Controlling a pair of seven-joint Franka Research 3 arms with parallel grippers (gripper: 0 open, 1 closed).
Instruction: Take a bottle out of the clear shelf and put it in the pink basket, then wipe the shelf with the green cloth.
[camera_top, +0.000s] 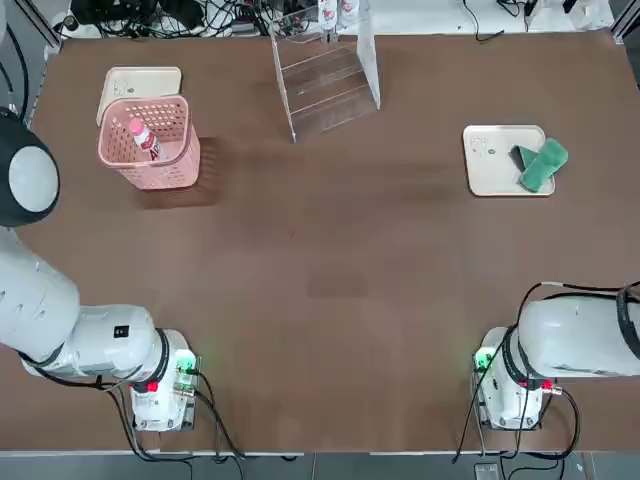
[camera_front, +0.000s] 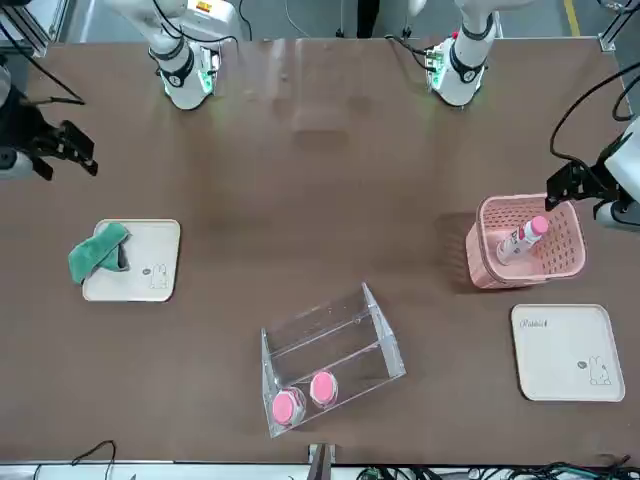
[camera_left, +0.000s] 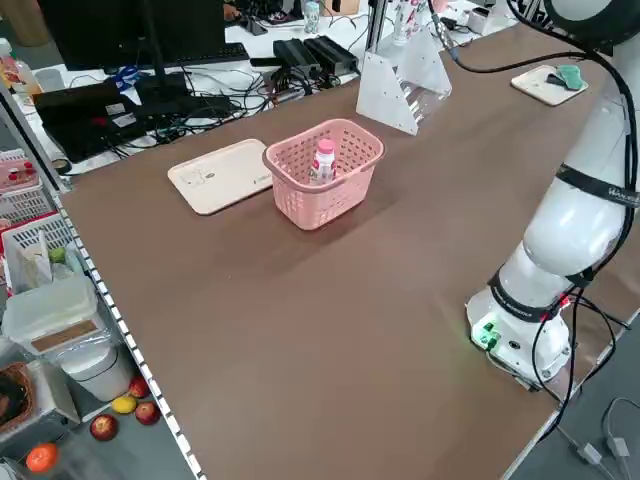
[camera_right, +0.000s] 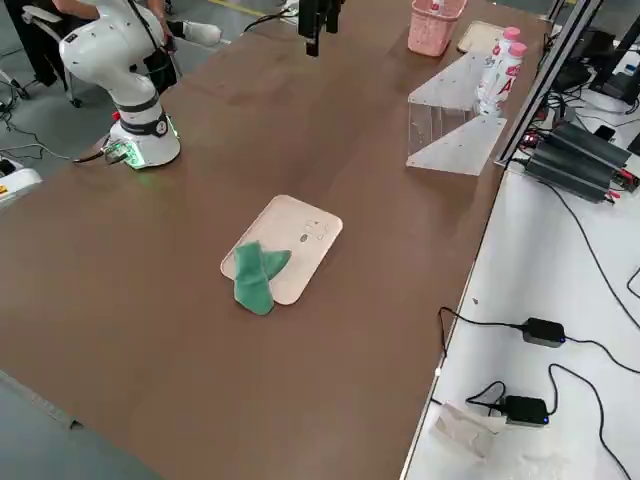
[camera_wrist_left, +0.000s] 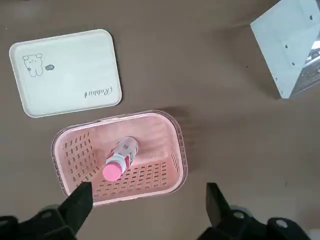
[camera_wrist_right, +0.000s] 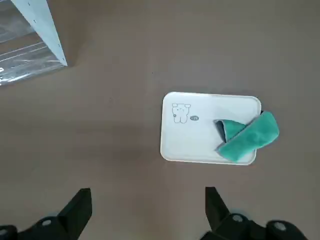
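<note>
Brown tabletop (camera_top: 300, 350), matte and lightly marked; beyond its far edge, cables (camera_top: 190, 18) on a white surface. Pink basket (camera_top: 150, 172) sits toward the robot's left, beside a cream tray (camera_front: 568, 353). Bottle (camera_wrist_left: 121, 159) with pink cap lies inside the basket, tilted, cap end raised toward the rim.

Left pincer (camera_wrist_left: 149, 207): above the tabletop near the basket, fingers wide apart, nothing between them. Right pincer (camera_wrist_right: 148, 207): above the tabletop at the robot's right, near the second cream tray (camera_wrist_right: 205, 127); fingers likewise apart and unloaded.

Clear shelf (camera_front: 330, 350) stands near the far edge, between the two trays, angled. Two more pink-capped bottles (camera_right: 500, 75) stand upright in it, side by side (labels partly readable as red print, wording too small to tell). Green cloth (camera_wrist_right: 250, 137) lies folded on the second cream tray, overhanging one edge
</note>
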